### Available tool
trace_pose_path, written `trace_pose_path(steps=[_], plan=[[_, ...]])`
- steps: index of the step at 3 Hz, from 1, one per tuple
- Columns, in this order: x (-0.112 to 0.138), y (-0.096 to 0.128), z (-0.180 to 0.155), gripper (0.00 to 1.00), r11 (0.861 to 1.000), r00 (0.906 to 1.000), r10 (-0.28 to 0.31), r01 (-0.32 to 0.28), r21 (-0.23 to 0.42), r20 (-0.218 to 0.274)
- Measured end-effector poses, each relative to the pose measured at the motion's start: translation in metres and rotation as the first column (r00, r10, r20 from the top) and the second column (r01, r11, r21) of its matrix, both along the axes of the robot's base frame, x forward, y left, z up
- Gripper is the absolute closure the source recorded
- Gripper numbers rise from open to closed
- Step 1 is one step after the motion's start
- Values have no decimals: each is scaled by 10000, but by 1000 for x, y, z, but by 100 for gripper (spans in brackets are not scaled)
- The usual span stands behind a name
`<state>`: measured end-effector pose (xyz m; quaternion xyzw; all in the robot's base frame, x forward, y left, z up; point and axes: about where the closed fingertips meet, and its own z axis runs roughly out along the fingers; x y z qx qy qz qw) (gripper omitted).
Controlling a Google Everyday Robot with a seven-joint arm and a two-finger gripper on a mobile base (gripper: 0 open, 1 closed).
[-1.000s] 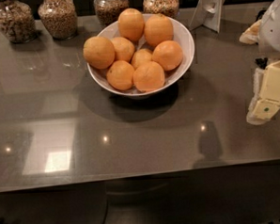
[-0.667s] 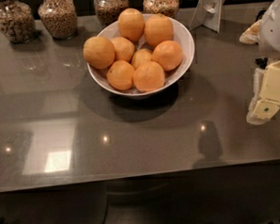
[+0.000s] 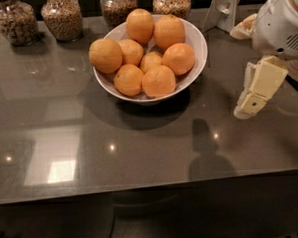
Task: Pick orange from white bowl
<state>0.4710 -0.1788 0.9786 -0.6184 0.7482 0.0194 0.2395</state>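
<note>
The white bowl (image 3: pixel 199 51) sits on the grey countertop at the back centre and holds a heap of several oranges. The nearest orange (image 3: pixel 158 81) lies at the bowl's front rim, and another (image 3: pixel 105 55) juts over the left rim. My gripper (image 3: pixel 249 104) is cream-coloured and hangs from the white arm (image 3: pixel 279 21) at the right. It is to the right of the bowl, well above the counter, and touches nothing. It holds nothing.
Several glass jars of grain (image 3: pixel 62 16) stand in a row behind the bowl. A white stand (image 3: pixel 223 7) is at the back right. The counter's front edge (image 3: pixel 142 189) runs across the lower part of the view.
My gripper has moved left toward the bowl. The bowl and the oranges have not moved.
</note>
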Motion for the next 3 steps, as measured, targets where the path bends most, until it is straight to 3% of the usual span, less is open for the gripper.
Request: trace_pose_path(steps=[1,3], plan=[[32,36,11,0,9910,9974,468,-533,1232,552],[85,122,31,0,9392,9840,1370,-1655,3009,1135]])
